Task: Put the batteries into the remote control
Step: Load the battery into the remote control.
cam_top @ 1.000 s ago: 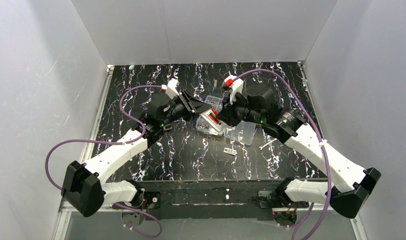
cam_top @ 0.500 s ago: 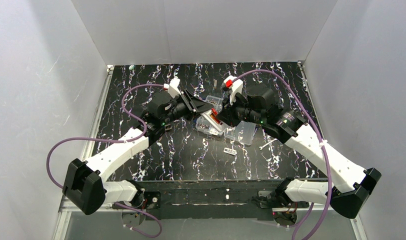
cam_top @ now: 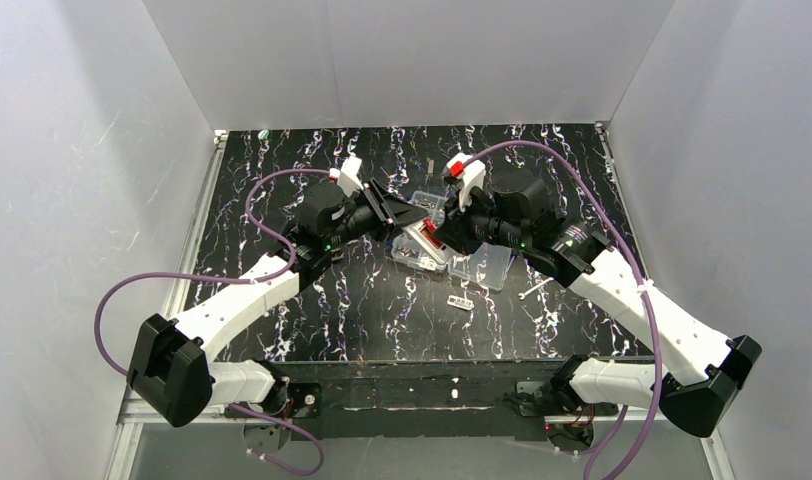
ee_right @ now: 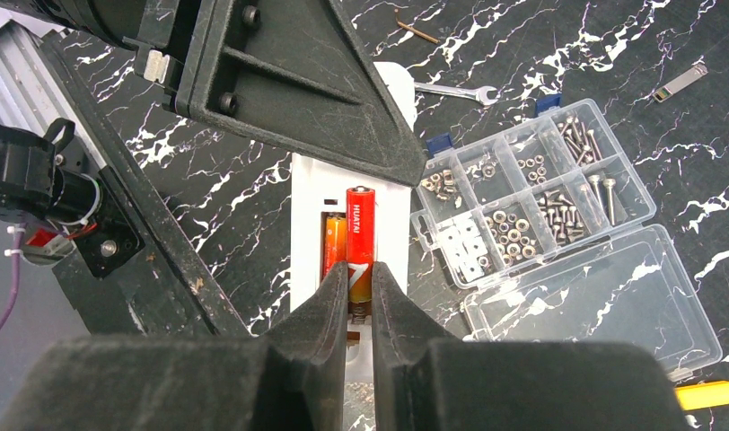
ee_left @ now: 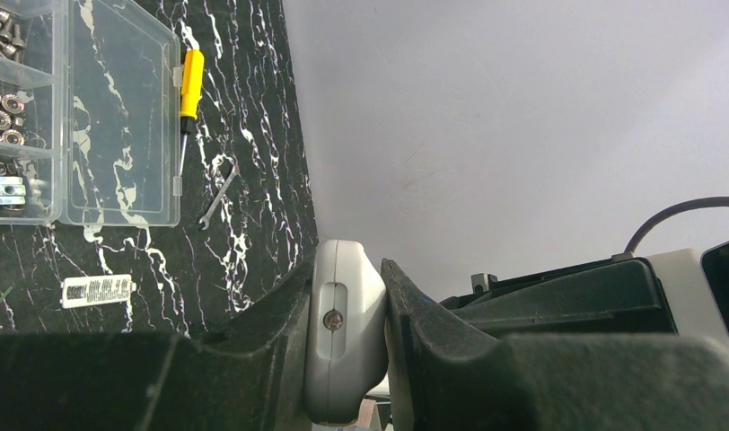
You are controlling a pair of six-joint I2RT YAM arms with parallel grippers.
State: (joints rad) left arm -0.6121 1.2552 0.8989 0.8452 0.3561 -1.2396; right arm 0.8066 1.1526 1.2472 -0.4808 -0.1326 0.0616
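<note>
My left gripper (ee_left: 347, 271) is shut on the remote control (ee_left: 343, 332), a slim white body seen end-on between its jaws. In the right wrist view the remote control (ee_right: 307, 206) lies lengthwise with its battery recess facing up, and the left gripper's black fingers (ee_right: 298, 81) clamp its far end. One orange battery (ee_right: 334, 242) lies in the recess's left slot. My right gripper (ee_right: 360, 289) is shut on a second red-and-orange battery (ee_right: 360, 229) over the right slot. That battery's near end is at the spring and its far end reaches past the recess edge. Both grippers (cam_top: 412, 225) meet mid-table.
A clear compartment box (ee_right: 531, 189) of screws and nuts lies open right of the remote, its lid (ee_right: 603, 305) flat beside it. Around it lie a small wrench (ee_right: 455, 92), a yellow screwdriver (ee_left: 189, 85), a second wrench (ee_left: 219, 193) and a labelled white piece (cam_top: 461, 301).
The left arm has edged slightly right with the remote. The right arm has barely moved and both grips are unchanged.
</note>
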